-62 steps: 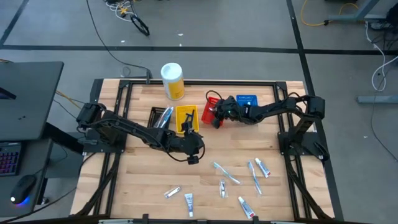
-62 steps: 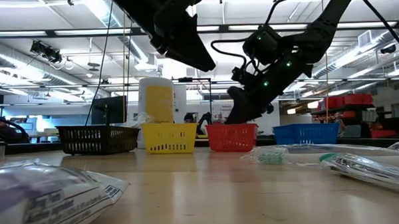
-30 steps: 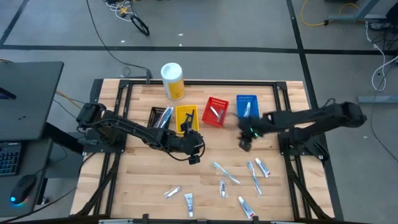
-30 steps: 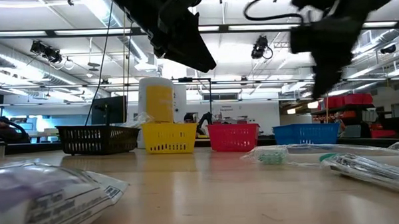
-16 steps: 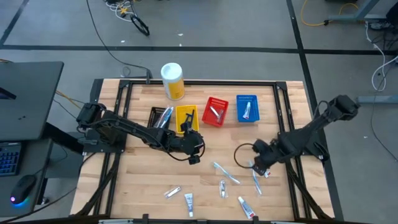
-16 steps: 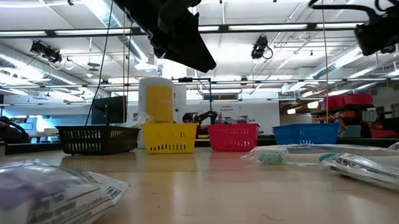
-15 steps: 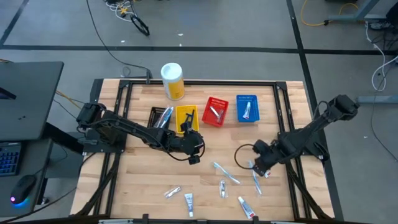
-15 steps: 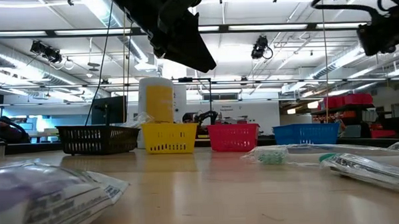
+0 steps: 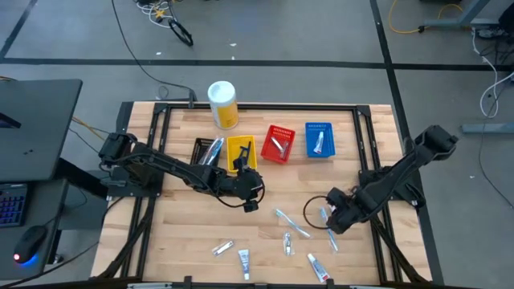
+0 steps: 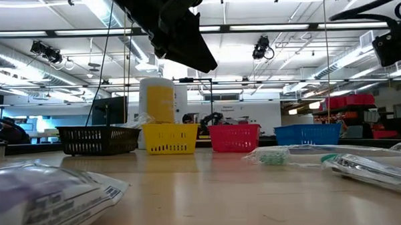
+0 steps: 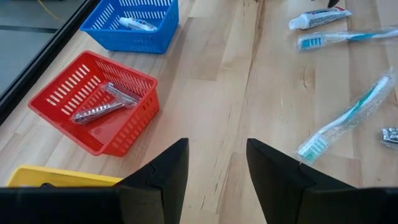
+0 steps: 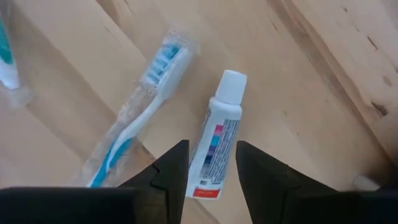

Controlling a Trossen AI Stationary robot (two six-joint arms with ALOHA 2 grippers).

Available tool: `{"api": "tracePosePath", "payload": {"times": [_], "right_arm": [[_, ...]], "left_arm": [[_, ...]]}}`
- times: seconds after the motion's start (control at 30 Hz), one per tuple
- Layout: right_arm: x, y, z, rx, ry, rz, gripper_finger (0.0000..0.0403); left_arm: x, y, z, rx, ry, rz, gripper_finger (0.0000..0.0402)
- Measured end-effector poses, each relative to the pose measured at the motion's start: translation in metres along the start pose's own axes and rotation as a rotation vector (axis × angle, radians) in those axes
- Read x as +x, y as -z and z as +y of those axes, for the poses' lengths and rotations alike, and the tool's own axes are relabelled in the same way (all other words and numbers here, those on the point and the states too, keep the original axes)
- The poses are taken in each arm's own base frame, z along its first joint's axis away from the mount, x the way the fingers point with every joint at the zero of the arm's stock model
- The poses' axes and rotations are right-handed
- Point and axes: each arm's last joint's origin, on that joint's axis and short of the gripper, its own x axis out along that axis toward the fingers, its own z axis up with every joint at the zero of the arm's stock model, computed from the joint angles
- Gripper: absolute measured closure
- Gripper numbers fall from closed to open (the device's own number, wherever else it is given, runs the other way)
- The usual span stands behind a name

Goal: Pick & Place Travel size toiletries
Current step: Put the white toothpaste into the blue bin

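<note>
My right gripper (image 9: pixel 332 221) hangs low over the table's near right part, open. In the right wrist view its fingers (image 12: pixel 208 169) stand on either side of the lower end of a small white tube (image 12: pixel 219 137) that lies flat on the wood, without touching it. A wrapped toothbrush (image 12: pixel 140 124) lies beside the tube. More toiletries lie along the near edge: a toothbrush (image 9: pixel 291 224), a razor (image 9: pixel 287 242), tubes (image 9: pixel 244 263) (image 9: pixel 318 267) and a silver packet (image 9: pixel 222 248). My left gripper (image 9: pixel 249 204) waits open above mid-table (image 11: pixel 217 168).
Four small baskets stand in a row at the far side: black (image 9: pixel 206 150), yellow (image 9: pixel 241 151), red (image 9: pixel 278 144) holding razors (image 11: pixel 99 107), and blue (image 9: pixel 319 139) holding a tube (image 11: pixel 138 25). A yellow canister (image 9: pixel 222 104) stands behind them. Bare wood lies between the two grippers.
My right arm has swung from beside the blue basket toward the table's near right edge and come down over the tube and toothbrush there. The toiletries on the table have stayed where they were.
</note>
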Motion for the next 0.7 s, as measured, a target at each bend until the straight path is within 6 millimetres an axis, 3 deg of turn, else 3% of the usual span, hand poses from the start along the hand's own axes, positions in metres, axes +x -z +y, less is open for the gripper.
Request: {"api": "tracePosePath", "payload": {"times": [0.47,0.7], "right_arm": [[0.016,-0.006,0.004,-0.024,0.077,0.015,0.0260],[0.023,-0.014,0.005,0.045,0.085,0.091,0.0260]], "left_arm": [[0.000,0.000,-0.001,0.000,0.022,0.005,0.0232],[0.000,0.000,-0.001,0.000,0.023,0.006,0.0232]]}}
